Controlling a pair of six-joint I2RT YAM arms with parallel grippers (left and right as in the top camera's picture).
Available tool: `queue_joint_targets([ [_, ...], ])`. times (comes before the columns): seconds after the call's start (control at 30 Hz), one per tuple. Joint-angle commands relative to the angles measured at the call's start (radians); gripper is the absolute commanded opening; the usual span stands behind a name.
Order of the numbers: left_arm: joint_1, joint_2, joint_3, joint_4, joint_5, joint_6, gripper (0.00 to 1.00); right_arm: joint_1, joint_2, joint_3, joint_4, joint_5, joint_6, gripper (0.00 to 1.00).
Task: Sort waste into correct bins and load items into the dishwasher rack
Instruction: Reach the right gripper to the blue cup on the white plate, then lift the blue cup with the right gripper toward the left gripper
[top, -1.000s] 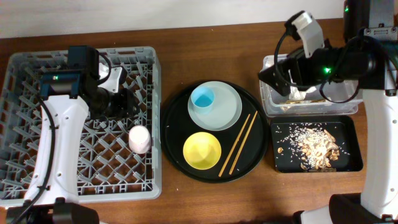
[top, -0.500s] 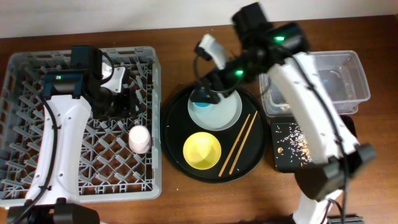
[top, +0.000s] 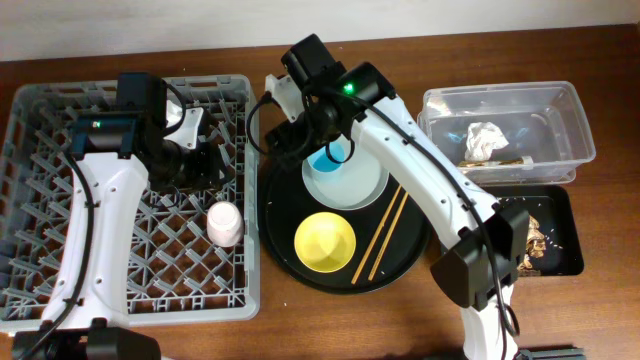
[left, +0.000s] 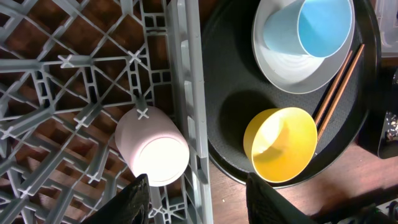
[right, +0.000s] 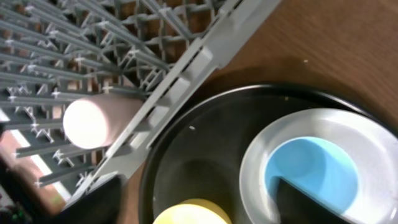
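Observation:
The pink cup (top: 224, 222) lies in the grey dishwasher rack (top: 40, 250) near its right wall. My left gripper (top: 193, 163) hovers over the rack, open and empty; its fingers (left: 202, 202) are well above and a little behind the pink cup (left: 154, 149). My right gripper (top: 305, 140) is open over the left part of the round tray, one finger (right: 199, 205) across the light-blue cup (right: 311, 171). The blue cup (top: 330, 157) stands on the pale plate (top: 365, 180). The yellow bowl (top: 324, 241) and chopsticks (top: 385, 228) lie beside it. The white tissue (top: 485, 140) sits in the clear tub (top: 565, 105).
The big round black tray (top: 285, 250) holds the plate, bowl and chopsticks. The shallow black tray (top: 555, 255) at right holds flaky food scraps (top: 525, 235). My right arm stretches across the table from the lower right over the round tray.
My right arm swung from the bins on the right, leftward across the round tray to its left side by the blue cup. The left arm has not moved.

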Motion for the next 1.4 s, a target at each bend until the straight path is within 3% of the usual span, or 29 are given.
queue_joint_targets([
  [0.0, 0.000, -0.013, 0.012, -0.002, -0.004, -0.002, 0.49, -0.006, 0.016, -0.008, -0.024, 0.117, 0.087, 0.25],
  [0.13, 0.000, -0.013, 0.012, -0.001, -0.014, -0.003, 0.49, 0.014, 0.034, -0.078, -0.002, 0.179, 0.123, 0.25],
  [0.33, 0.000, -0.013, 0.012, -0.002, -0.014, -0.003, 0.59, 0.016, 0.034, -0.241, 0.115, 0.235, 0.130, 0.25],
  [0.6, 0.000, -0.013, 0.012, -0.001, -0.014, -0.003, 0.61, 0.017, 0.034, -0.391, 0.223, 0.236, 0.130, 0.26],
  [0.67, 0.000, -0.013, 0.012, -0.001, -0.014, -0.003, 0.61, 0.016, 0.034, -0.392, 0.225, 0.241, 0.130, 0.13],
  [0.73, 0.000, -0.013, 0.012, 0.000, -0.014, -0.003, 0.61, 0.016, 0.027, -0.383, 0.224, 0.240, 0.130, 0.07],
  [1.0, 0.000, -0.014, 0.013, 0.010, 0.027, -0.002, 0.64, 0.006, -0.074, -0.151, -0.018, 0.250, 0.129, 0.04],
  [1.07, 0.003, -0.019, 0.013, 0.010, 0.127, 0.023, 0.72, -0.008, -0.137, -0.043, -0.114, 0.229, 0.120, 0.04],
  [1.13, 0.003, -0.028, 0.013, 0.003, 0.323, 0.140, 0.80, -0.044, -0.210, 0.043, -0.196, 0.111, 0.060, 0.04],
  [1.27, 0.025, -0.038, 0.013, -0.054, 0.830, 0.412, 0.96, -0.183, -0.394, 0.083, -0.275, -0.293, -0.094, 0.04],
  [1.37, 0.042, -0.038, 0.013, -0.074, 1.028, 0.485, 0.98, -0.299, -0.470, 0.083, -0.341, -0.566, -0.229, 0.04],
])
